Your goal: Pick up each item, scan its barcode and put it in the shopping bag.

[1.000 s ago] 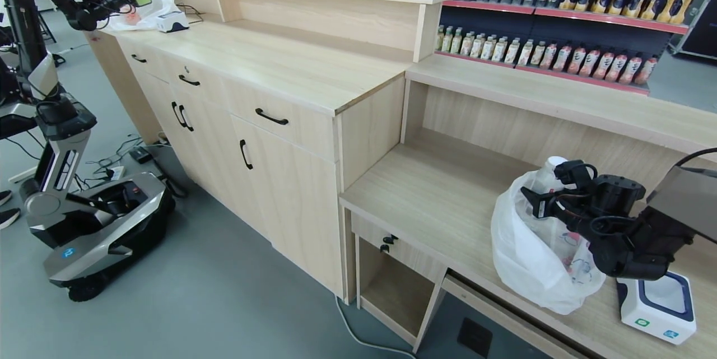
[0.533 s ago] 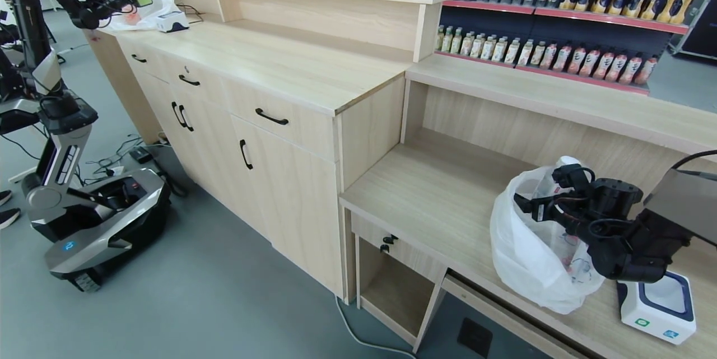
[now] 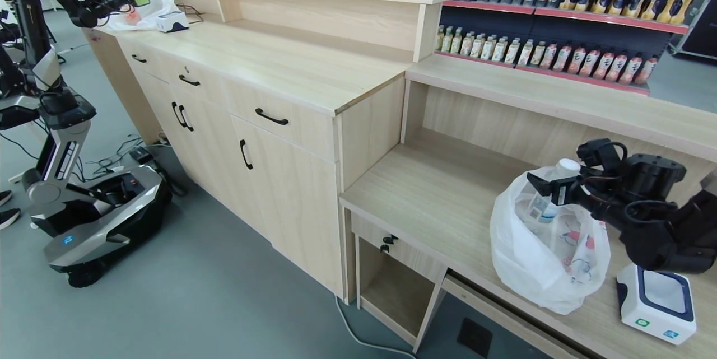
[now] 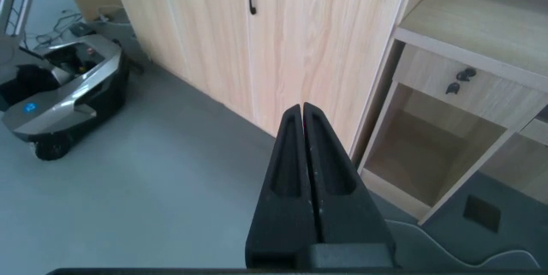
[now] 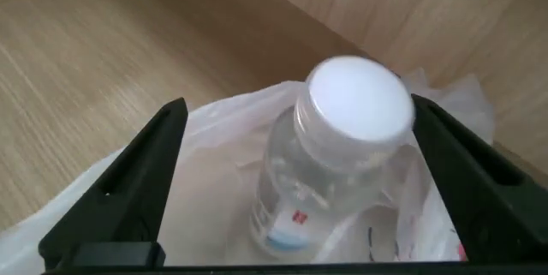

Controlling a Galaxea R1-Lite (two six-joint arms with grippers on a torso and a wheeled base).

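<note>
**Right pincer spread above the bag, left pincer closed**

My right arm (image 3: 666,236) comes in from the right of the shopping bag (image 3: 524,261), with the forearm rising up and across towards it. Its wrist (image 3: 650,177) sits above the bag's right-hand rim. From there the right pincer (image 3: 560,171) reaches out just over the bag's open mouth. I see its fingers (image 3: 540,184) spread wide, one on each side of the opening, and they clamp nothing. My left pincer (image 4: 303,116) points forward and down. Its two fingers are pressed flat against each other along their whole length, with nothing between them. I cannot tell where it hangs relative to the bag.
</note>
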